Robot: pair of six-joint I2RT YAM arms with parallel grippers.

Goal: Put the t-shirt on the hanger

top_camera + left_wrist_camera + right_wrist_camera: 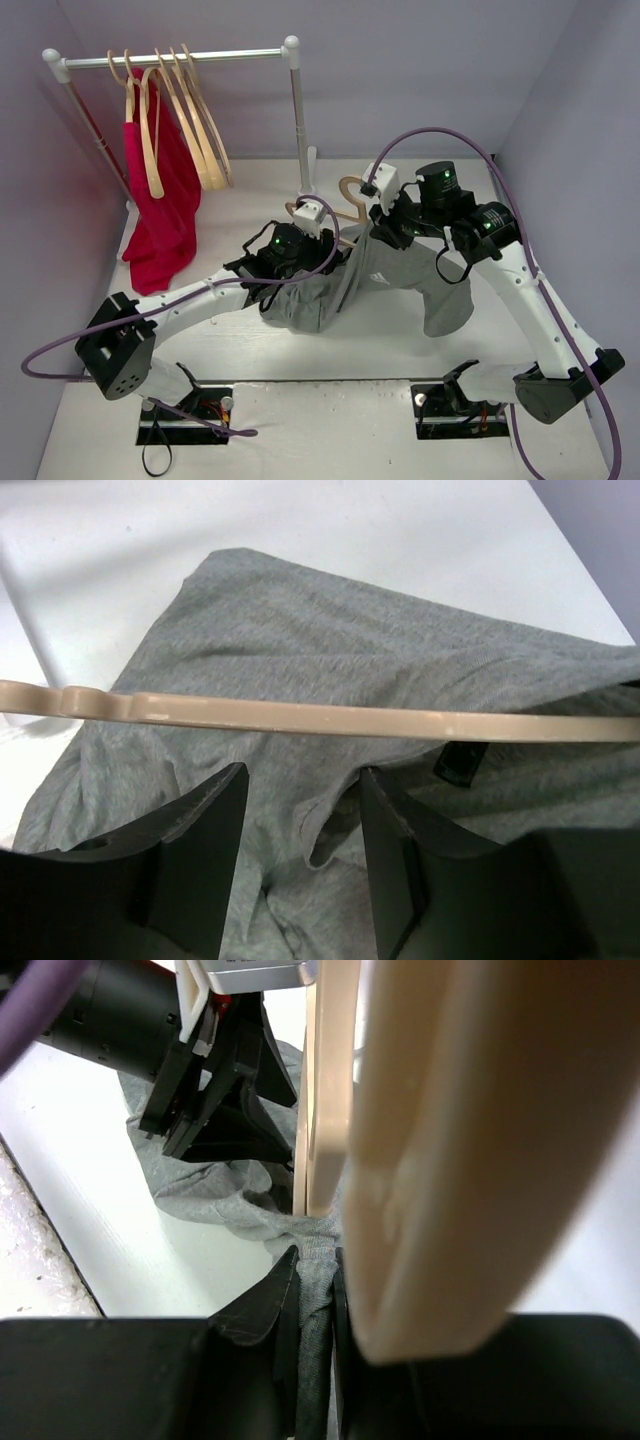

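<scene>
R gripper: jaws nearly closed, pinching a fold of the t-shirt. The hanger is just beside the fingers. L gripper: jaws partly open, nothing clamped. T-shirt fabric lies between and below, and the hanger arm crosses beyond the tips. T-shirt is bunched mid-table, with white surface showing to the near edge. Rack w/ red garment stands far-left, well apart.

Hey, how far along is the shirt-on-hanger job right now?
Done: hanger off the rack, held up with one arm inside the t-shirt. In hand: right hand pinches grey fabric; left hand open near the hanger. Left: threading the second hanger arm into the other shoulder.
</scene>
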